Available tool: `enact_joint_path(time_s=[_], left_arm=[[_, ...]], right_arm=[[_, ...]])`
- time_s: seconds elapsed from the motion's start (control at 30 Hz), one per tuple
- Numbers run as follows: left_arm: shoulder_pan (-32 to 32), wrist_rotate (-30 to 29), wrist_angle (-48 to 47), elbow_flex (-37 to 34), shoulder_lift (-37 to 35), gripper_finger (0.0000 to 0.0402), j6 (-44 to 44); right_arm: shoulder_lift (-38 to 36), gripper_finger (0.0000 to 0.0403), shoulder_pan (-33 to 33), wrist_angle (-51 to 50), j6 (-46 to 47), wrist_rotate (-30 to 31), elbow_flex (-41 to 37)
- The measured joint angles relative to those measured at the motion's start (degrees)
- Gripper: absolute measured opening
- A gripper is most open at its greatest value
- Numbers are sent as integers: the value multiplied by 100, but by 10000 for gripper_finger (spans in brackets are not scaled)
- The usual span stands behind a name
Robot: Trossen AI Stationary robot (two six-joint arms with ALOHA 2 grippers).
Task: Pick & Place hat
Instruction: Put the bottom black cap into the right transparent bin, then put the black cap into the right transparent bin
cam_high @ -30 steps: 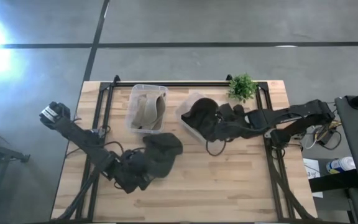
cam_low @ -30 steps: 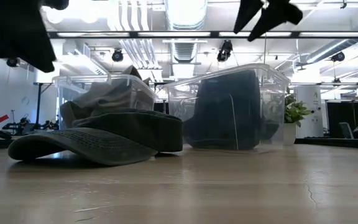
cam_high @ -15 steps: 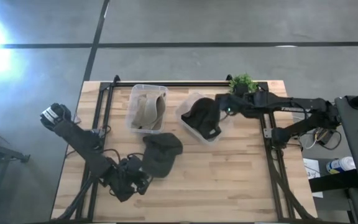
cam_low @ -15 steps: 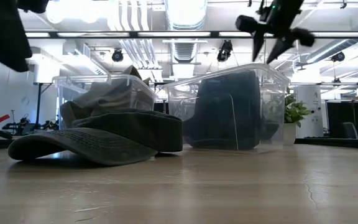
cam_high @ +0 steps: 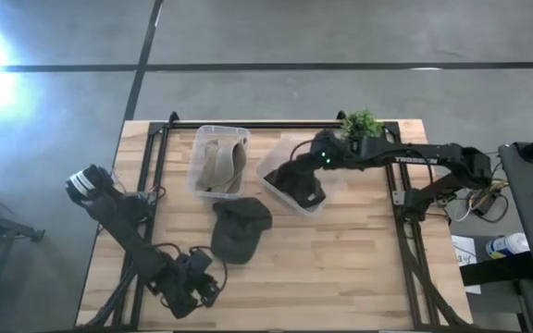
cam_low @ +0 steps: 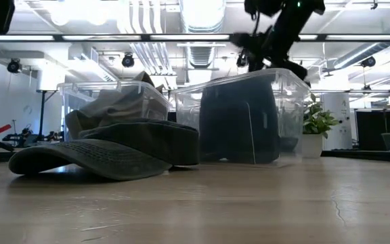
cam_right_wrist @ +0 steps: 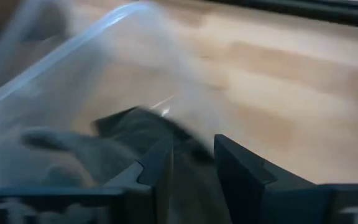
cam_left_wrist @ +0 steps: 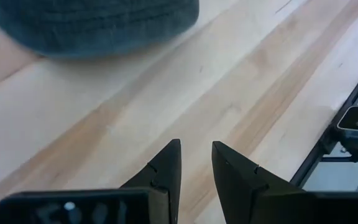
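Observation:
An olive-green hat [cam_high: 241, 227] lies flat on the wooden table, brim toward the near edge, and also shows in the low view [cam_low: 107, 152]. A black hat [cam_high: 305, 185] sits in the right clear bin [cam_low: 296, 88]. My right gripper [cam_right_wrist: 194, 158] hangs over that bin, its fingers a little apart just above the black hat [cam_right_wrist: 135, 130]. My left gripper [cam_left_wrist: 196, 165] stands open near the table's front edge, clear of the green hat [cam_left_wrist: 92, 25], with nothing between its fingers. My right gripper comes at the black hat slanting down from the table's right side, above the bin's rim [cam_low: 276, 64]. Dark cloth shows behind the gap between its fingers. I cannot tell whether they touch the hat or the bin.
A second clear bin [cam_high: 202, 139] holding a tan hat [cam_high: 218, 162] stands left of the first, at the back. A small green plant [cam_high: 361, 125] stands at the back right. Black frame rails run along both sides of the table. Bare wood lies in front.
My right gripper has come down over the black hat. My left gripper has drawn back from the green hat toward the near edge. The green hat has stayed put.

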Motion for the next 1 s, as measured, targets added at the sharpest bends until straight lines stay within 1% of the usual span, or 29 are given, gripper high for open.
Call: enact_joint_path(time_s=[0.07, 0.17, 0.2, 0.3, 0.4, 0.57, 0.67, 0.87, 0.93, 1.0], left_arm=[[-7, 0, 107, -8, 64, 84, -11], [-7, -4, 114, -28, 163, 84, 6], [-6, -4, 117, -28, 192, 84, 27], [-5, -10, 116, -28, 250, 84, 32], [-5, 6, 114, -28, 290, 84, 28], [-5, 58, 127, -28, 262, 84, -72], [-5, 125, 134, -28, 255, 84, -257], [-5, 115, 129, -28, 255, 84, -730], [-30, -81, 129, -28, 255, 84, -860], [-91, -579, 127, -28, 255, 84, -924]], right_arm=[[6, 108, 128, 28, -65, -259, 117], [84, 101, 191, 36, -161, -937, 168], [151, 99, 222, 21, -171, -1062, 151], [385, 93, 313, 12, 8, -1190, 134], [654, 94, 324, 110, 107, -1571, 135], [915, 101, 474, 281, 39, -1756, 235], [906, 108, 619, 234, -4, -1569, 374], [355, 123, 929, 179, -390, -185, 925], [210, 128, 1099, 104, -713, 176, 1111], [118, 132, 1342, 103, -1204, 332, 1312]])
